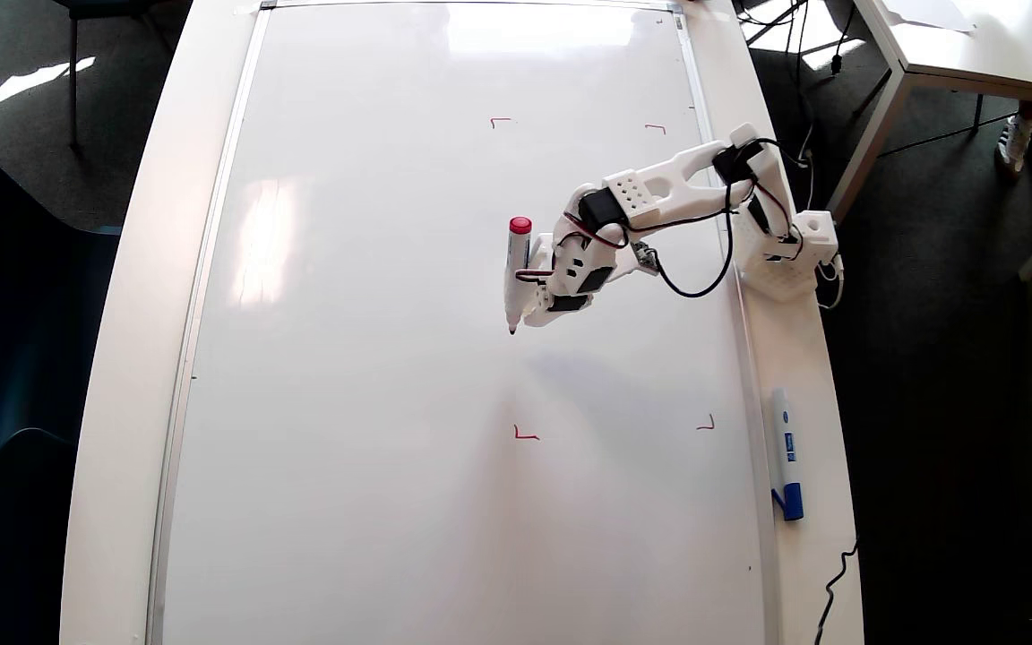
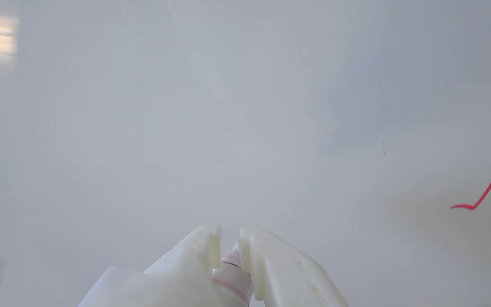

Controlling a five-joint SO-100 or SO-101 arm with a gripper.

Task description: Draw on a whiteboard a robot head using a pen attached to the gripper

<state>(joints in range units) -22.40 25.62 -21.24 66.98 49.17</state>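
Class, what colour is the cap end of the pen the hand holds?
Red, on a white barrel: the pen, clearest in the overhead view.

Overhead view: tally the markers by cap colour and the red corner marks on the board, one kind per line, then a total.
Red-capped pen, clamped in the gripper: 1
Blue-capped marker, lying on the table beside the whiteboard: 1
Red corner marks: 4
Total: 6
No robot head is drawn yet.
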